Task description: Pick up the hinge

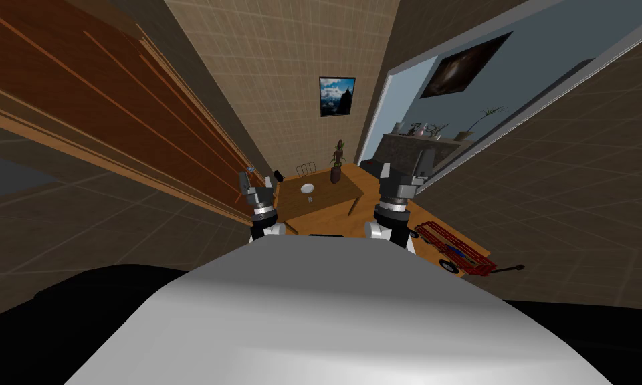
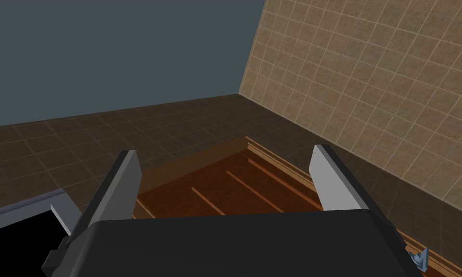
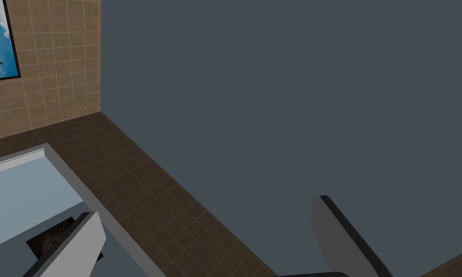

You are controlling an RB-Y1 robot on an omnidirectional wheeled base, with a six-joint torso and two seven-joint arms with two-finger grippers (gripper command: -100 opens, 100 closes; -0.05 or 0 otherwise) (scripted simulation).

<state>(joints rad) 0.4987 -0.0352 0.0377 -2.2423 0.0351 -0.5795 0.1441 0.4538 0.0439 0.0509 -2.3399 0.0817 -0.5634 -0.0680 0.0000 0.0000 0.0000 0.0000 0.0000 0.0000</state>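
Note:
A small blue-grey metal piece, likely a handle [image 1: 250,168], sits at the edge of a tall red-brown wooden cabinet [image 1: 112,113] on my left. In the left wrist view the handle [image 2: 420,258] lies on the wood's light trim, off to the side of the gripper's dark body and behind the fingertips. My left gripper [image 1: 256,182] is raised beside it and open [image 2: 225,185], with nothing but the cabinet's top [image 2: 225,187] showing between its fingers. My right gripper [image 1: 403,168] is raised on the other side, also open [image 3: 208,240] and holding nothing.
Ahead stands a wooden table [image 1: 333,200] with a white dish [image 1: 307,189] and a potted plant [image 1: 338,164]. A red wagon [image 1: 457,248] lies on the floor at the right. A doorway [image 1: 447,113] opens at the right onto a shelf of ornaments.

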